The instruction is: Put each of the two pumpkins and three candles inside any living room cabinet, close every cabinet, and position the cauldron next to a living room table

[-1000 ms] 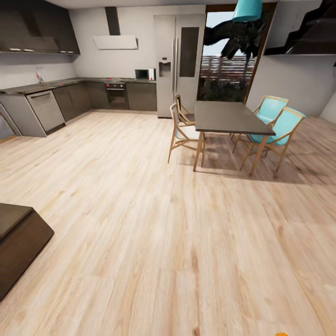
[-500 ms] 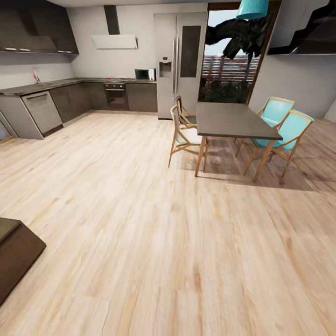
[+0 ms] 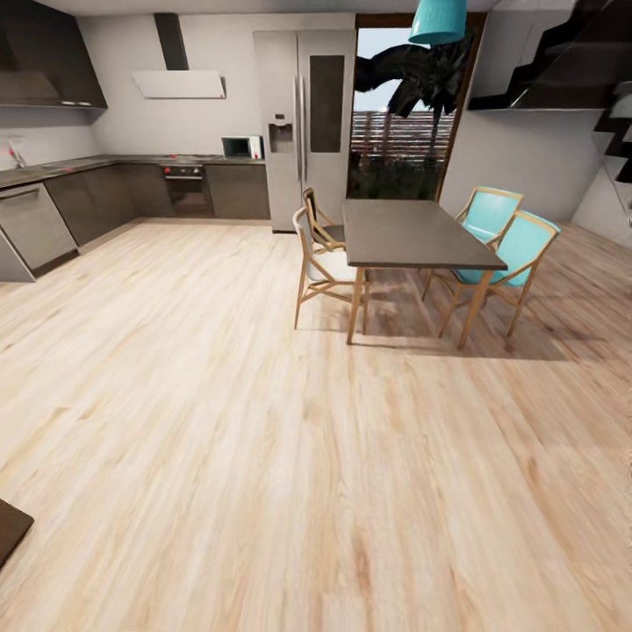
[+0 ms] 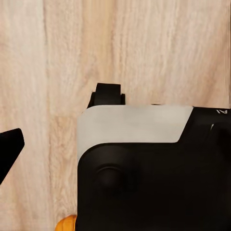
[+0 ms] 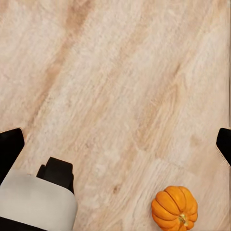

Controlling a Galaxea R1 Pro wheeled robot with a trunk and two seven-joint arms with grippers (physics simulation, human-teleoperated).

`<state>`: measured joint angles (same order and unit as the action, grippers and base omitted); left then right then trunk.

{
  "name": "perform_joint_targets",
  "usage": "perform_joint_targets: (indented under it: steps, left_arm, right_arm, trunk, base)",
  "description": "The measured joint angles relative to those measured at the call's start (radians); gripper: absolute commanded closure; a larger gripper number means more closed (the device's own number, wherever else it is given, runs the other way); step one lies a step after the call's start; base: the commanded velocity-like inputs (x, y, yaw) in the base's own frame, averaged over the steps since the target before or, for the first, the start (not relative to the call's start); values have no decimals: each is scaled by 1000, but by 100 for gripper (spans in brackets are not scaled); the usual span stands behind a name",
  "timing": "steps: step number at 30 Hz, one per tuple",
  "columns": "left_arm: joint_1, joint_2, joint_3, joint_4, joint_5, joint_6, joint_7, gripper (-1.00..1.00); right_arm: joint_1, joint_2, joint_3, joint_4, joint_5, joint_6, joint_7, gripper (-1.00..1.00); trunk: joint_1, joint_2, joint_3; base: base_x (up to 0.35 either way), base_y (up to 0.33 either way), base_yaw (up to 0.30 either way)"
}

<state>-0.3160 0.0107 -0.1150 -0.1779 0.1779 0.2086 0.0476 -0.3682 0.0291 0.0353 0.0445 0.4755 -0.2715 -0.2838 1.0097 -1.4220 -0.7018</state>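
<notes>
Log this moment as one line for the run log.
phase: in transit | head view: dining table, kitchen beyond | pumpkin on wood floor | right gripper open, empty | left gripper: state unclear

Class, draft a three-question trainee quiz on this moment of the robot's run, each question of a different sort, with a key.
1. True or false: the pumpkin lies on the wooden floor.
2. How many turquoise chairs stand by the dining table?
3. Next to the window, the tall grey appliance is: A) an oven B) a fridge C) a dishwasher.

Key: 1 true; 2 two; 3 B.
</notes>
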Motion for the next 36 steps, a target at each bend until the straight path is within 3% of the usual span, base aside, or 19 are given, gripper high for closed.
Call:
perform_joint_targets:
  steps: [10, 36]
  left_arm:
    - [0, 0, 0, 0, 0, 0, 0, -100]
    - [0, 0, 0, 0, 0, 0, 0, -100]
  right_arm:
    - [0, 1, 0, 0, -3, 0, 0, -100]
    - [0, 3, -2, 0, -5, 0, 1, -100]
  trunk:
    - [0, 0, 2]
    - [0, 0, -30]
  base:
    - [334, 0, -82]
    - [334, 0, -159]
